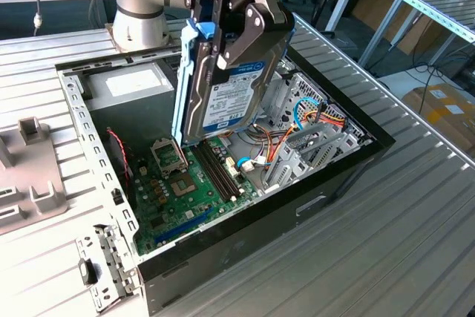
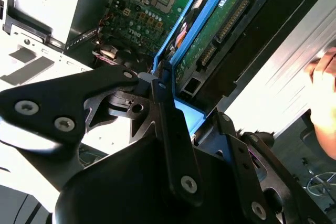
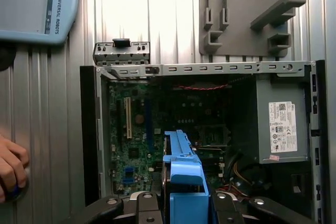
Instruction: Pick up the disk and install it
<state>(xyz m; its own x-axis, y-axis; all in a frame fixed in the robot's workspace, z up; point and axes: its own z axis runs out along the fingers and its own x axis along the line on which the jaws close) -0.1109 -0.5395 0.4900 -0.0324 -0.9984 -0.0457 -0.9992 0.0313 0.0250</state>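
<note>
Gripper [image 1: 231, 41] jaws clamped on the disk [image 1: 223, 94], held tilted on edge above the open computer case [image 1: 349, 172]. Exterior view: labelled metal face, blue plastic rails. Second wrist view: green circuit-board underside [image 2: 218, 30]. First wrist view: a person's hand [image 3: 10, 169] on the ribbed metal table [image 3: 47, 103]

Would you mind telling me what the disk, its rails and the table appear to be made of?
The disk, held in the gripper: probably metal, a dark matte casing with a white paper label. Its rails: most likely plastic, bright blue and smooth with a slight sheen. The table: seemingly aluminium, a pale grey ribbed surface with a dull metallic shine.
</note>
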